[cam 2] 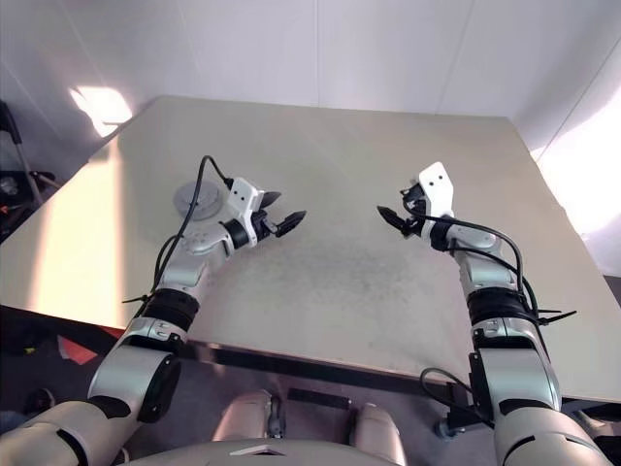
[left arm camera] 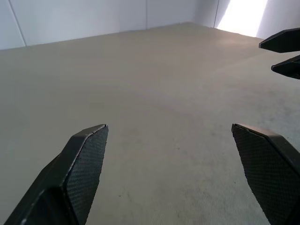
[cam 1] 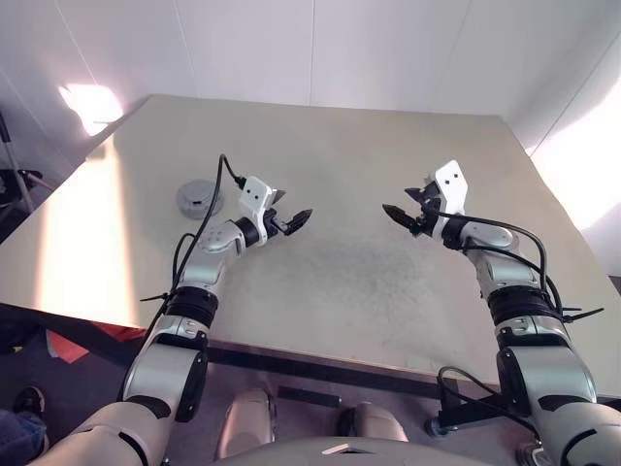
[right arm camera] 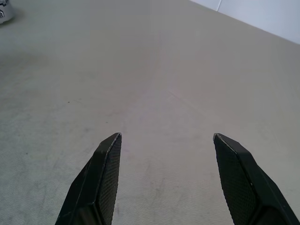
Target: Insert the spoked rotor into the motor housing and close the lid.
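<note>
Both hands empty, fingers apart, left hand and right hand hover mid-surface; closed motor housing left of left hand, well in from the table's edge.

Both arms are silver-grey segments joined by black collars. Black cables loop outside them, bound with zip ties. Each wrist carries a white angular block with two dark dots. The fingers are black, wedge-shaped, with finely textured pads.

one closed grey motor housing, one table
</note>
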